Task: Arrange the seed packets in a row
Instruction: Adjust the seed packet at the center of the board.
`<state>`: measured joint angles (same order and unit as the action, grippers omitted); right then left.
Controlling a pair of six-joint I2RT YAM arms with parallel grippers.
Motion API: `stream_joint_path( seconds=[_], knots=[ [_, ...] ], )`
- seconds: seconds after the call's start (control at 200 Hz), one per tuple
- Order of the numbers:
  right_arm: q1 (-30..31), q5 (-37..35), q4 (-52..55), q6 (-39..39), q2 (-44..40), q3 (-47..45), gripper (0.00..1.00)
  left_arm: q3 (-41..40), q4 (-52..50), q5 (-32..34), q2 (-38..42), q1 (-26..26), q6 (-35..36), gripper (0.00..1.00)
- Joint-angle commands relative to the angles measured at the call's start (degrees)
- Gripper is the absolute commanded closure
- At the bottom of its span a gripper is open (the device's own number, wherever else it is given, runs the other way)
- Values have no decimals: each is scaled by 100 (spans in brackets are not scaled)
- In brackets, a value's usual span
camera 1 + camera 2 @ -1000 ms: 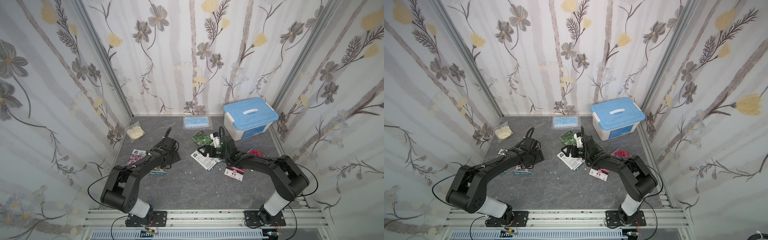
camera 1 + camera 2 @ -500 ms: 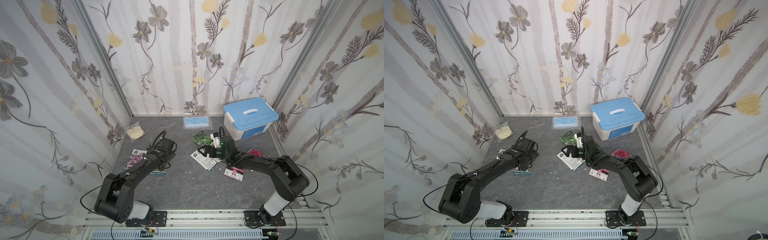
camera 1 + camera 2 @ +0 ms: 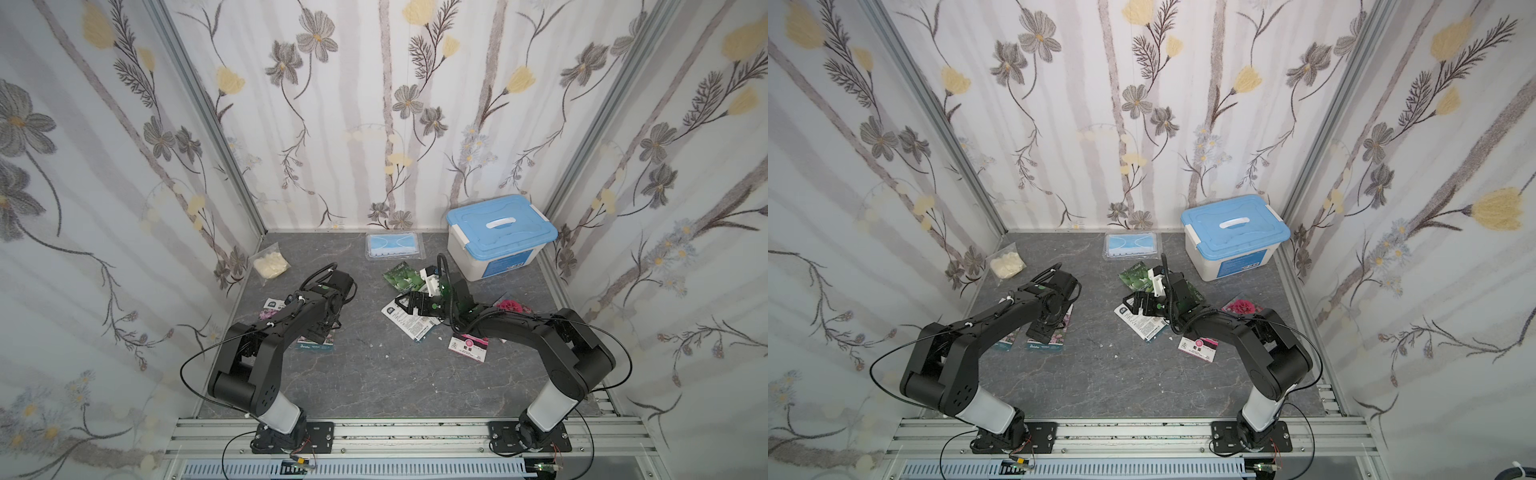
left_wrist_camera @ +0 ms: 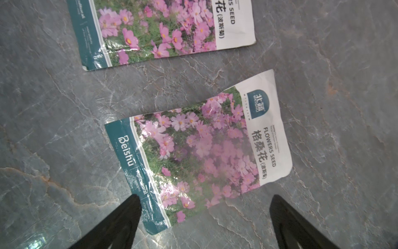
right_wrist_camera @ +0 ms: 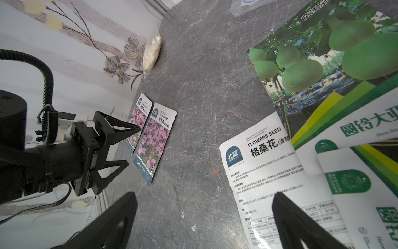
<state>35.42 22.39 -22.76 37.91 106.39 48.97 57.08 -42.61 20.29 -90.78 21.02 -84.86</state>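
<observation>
Left claw (image 4: 205, 199) spread, empty, over purple packet (image 4: 198, 151) lying flat on counter (image 4: 64, 107), skewed beside neighbour purple packet (image 4: 163, 30). Lift straight up, no dragging. Right claw (image 5: 204, 195) spread above face-down packet (image 5: 269, 172), apparently pinned under green-white packet (image 5: 349, 183); slide it free first.

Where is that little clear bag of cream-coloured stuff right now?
In both top views the cream bag lies in the table's far left corner, left of the face mask bag.

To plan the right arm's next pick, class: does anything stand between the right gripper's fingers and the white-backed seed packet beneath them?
Nothing visible does. The right gripper is open, one of its fingers directly over the white-backed seed packet. A green-and-white packet appears to overlap one edge of it, though.
</observation>
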Motion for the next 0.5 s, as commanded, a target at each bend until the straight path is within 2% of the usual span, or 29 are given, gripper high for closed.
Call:
stream_joint_path(
  seconds=[0.0,0.495],
  knots=[
    [-9,-57,-169,-29,17,34,1,16,-20,99,-194,-63,-165,4],
    [-26,20,-227,-18,154,59,1,73,552,20,-798,-412,385,4]
  ],
)
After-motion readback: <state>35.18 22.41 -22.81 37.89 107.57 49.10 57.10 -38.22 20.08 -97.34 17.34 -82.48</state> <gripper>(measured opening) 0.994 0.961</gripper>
